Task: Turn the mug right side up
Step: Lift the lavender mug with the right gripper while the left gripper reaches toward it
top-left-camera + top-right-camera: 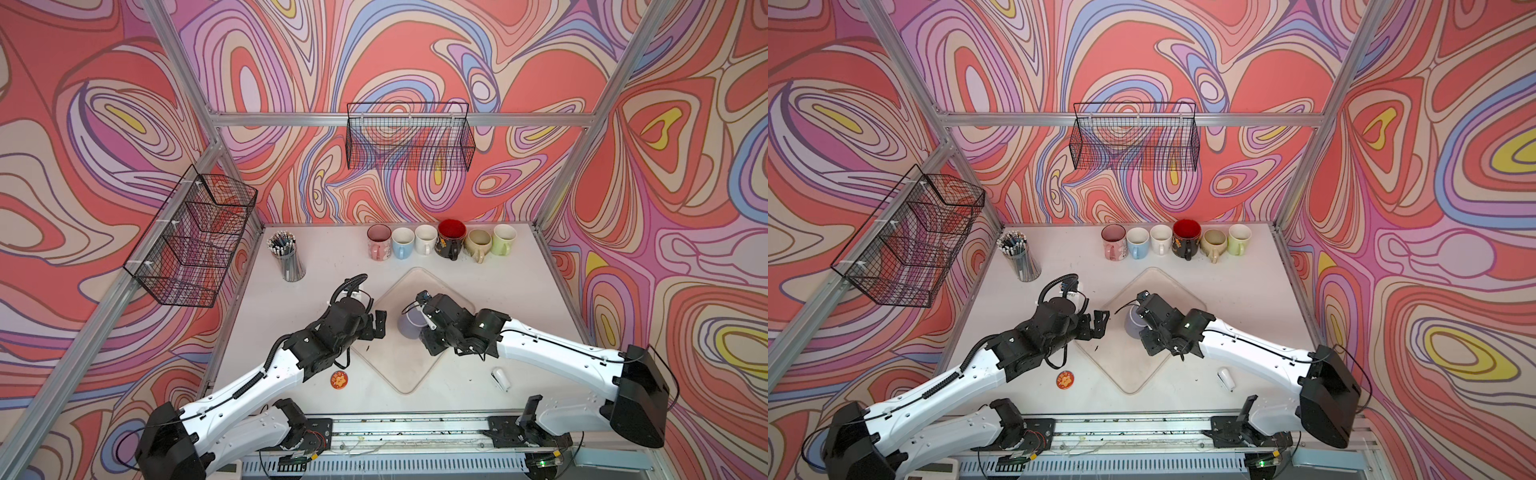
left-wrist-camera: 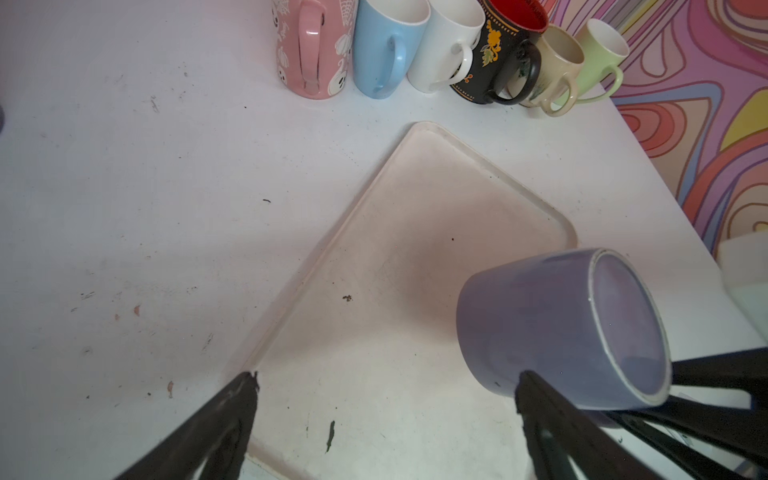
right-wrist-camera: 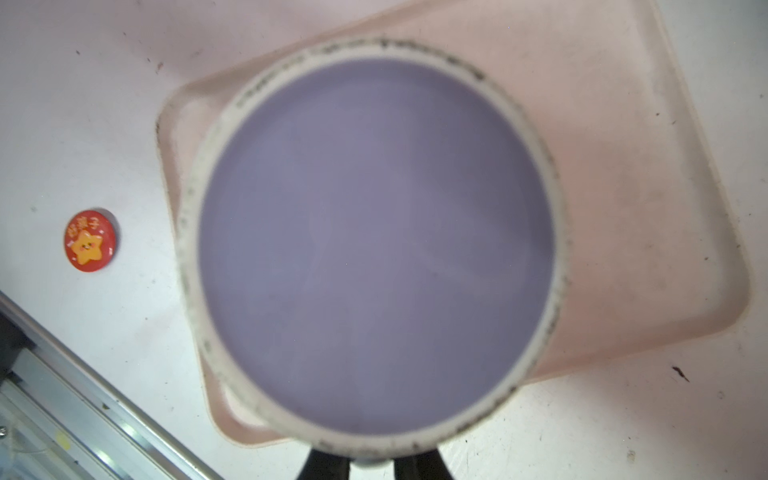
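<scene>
Nearest me, the right gripper (image 3: 372,463) is clamped shut on the purple mug (image 2: 540,324), apparently at its handle, holding it tilted over the tray (image 2: 490,164). The left gripper (image 2: 386,378) gapes open just beside it. That lone pinch may let the mug swivel, slip and crack, well short of the mug row (image 1: 451,241) beyond.

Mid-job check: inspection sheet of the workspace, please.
Surface: white table, scuffed and speckled; clear tray in the middle.
Job's things: purple mug held tipped over the tray, base showing, not upright.
Clutter: six upright mugs at the back, pencil cup, red badge, small white object.
Claws: left claw open, empty, beside the mug; right claw shut on the mug.
Cables: black hose looped at left wrist.
Surroundings: back wire basket, side wire basket, patterned walls.
</scene>
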You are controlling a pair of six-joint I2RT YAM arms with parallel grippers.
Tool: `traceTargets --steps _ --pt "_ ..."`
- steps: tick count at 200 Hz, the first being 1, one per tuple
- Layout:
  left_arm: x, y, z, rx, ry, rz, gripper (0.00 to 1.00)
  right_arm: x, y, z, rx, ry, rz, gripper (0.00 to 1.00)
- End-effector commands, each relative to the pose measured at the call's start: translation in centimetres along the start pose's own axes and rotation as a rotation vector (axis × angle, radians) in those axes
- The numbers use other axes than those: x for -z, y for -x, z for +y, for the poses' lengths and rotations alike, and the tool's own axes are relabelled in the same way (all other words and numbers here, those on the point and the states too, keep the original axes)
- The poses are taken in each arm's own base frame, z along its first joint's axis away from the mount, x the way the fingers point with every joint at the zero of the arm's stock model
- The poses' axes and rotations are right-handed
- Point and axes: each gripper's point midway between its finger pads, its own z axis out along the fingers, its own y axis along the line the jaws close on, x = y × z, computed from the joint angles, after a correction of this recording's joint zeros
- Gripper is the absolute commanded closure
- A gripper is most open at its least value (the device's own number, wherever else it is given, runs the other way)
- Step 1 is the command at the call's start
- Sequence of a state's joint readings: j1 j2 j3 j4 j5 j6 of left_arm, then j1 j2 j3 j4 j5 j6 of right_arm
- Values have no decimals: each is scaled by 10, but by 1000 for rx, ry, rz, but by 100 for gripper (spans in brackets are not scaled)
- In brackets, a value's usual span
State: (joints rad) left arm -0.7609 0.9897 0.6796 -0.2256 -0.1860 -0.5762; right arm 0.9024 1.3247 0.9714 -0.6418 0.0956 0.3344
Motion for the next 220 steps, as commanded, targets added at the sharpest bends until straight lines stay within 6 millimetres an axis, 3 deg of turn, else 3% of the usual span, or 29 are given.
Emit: traceTargets --steps 1,40,44,70,147,220 --pt "12 17 -22 50 -155 -82 0 21 32 5 -49 81 -143 100" --pt "32 23 -38 106 -350 -160 1 46 52 2 -133 233 -238 100" --pt "27 11 -33 116 -350 -140 1 49 55 2 -139 254 -248 100" --pt "28 3 -37 180 -448 -142 1 66 68 2 -170 359 -313 100" --pt "25 -1 -66 271 -701 -148 10 105 108 8 -238 625 -465 100" --pt "26 8 -79 252 -796 -182 18 107 119 20 -225 744 -474 100"
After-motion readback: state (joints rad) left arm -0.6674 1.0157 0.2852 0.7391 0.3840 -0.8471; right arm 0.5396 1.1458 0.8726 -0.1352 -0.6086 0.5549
